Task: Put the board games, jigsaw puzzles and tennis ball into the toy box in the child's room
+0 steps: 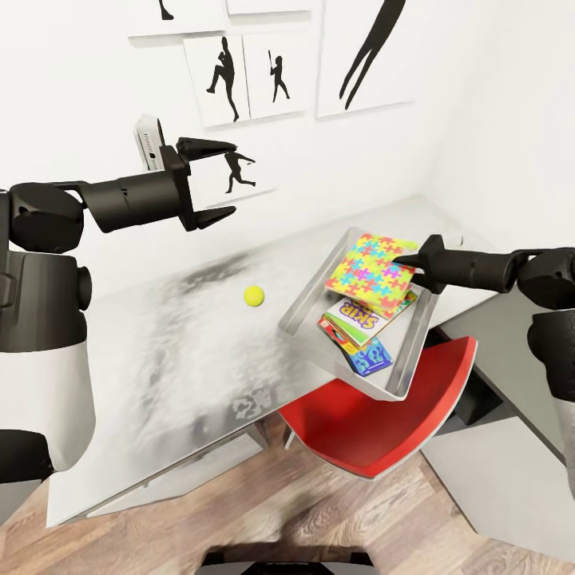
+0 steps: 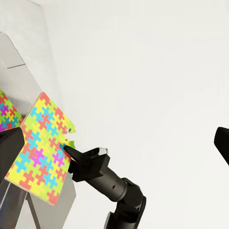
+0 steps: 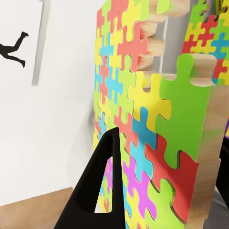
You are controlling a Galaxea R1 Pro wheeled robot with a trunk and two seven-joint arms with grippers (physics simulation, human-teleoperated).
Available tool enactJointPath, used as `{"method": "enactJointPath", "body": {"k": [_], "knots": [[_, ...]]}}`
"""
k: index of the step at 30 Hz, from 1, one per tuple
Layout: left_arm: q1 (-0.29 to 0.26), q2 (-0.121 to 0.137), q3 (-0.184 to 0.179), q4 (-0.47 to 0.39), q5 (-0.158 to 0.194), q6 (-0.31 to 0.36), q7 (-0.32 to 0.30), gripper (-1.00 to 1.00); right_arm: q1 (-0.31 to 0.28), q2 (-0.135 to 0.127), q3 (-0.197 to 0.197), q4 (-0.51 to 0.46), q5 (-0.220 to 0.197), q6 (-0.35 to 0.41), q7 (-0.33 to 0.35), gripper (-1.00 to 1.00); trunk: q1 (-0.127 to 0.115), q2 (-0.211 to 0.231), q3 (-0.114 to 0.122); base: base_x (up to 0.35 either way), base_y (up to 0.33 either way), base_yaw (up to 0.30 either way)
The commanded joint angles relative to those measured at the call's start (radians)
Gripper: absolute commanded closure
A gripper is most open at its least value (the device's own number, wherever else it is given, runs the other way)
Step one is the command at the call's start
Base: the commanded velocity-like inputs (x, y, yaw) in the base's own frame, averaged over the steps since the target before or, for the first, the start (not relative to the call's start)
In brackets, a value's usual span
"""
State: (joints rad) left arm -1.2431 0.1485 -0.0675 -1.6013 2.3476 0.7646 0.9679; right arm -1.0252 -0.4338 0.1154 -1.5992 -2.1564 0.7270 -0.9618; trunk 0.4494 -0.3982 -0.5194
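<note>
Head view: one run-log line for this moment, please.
right hand: shut on jigsaw puzzle over toy box | left hand: open, raised | tennis ball: on table

We are in a child's bedroom at home. On the white wall behind our raised left pincer (image 1: pixel 214 180) hang black silhouette pictures of ball players (image 1: pixel 249 76). Below it a pale desk (image 1: pixel 160 335) carries a tennis ball (image 1: pixel 254 296), and under our right pincer (image 1: pixel 409 263) a grey toy box (image 1: pixel 411 343) holds card games and a bright jigsaw (image 1: pixel 370 274). A red chair (image 1: pixel 383 415) stands on the wood-plank floor (image 1: pixel 263 511).
</note>
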Motion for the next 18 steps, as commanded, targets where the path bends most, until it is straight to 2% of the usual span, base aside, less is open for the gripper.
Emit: {"method": "enactJointPath", "body": {"k": [1, 10, 18], "knots": [[-0.001, 0.000, 0.000, 0.000, 0.009, -0.001, 0.009, -1.00, 0.000, 0.003, 0.001, 0.000, -0.002, 0.002, -0.008, 1.00, 0.001, -0.002, -0.002, 0.000, 0.000, 0.000], [-0.001, 0.000, 0.000, 0.000, 0.009, -0.001, 0.008, -1.00, 0.002, 0.022, 0.004, 0.007, 0.018, 0.003, -0.007, 1.00, 0.001, -0.002, -0.002, 0.000, 0.000, 0.000], [-0.001, 0.000, 0.000, 0.000, 0.009, -0.001, 0.009, -1.00, -0.002, 0.029, 0.009, 0.066, 0.023, 0.006, -0.003, 1.00, 0.001, -0.002, -0.002, 0.000, 0.000, 0.000]]}}
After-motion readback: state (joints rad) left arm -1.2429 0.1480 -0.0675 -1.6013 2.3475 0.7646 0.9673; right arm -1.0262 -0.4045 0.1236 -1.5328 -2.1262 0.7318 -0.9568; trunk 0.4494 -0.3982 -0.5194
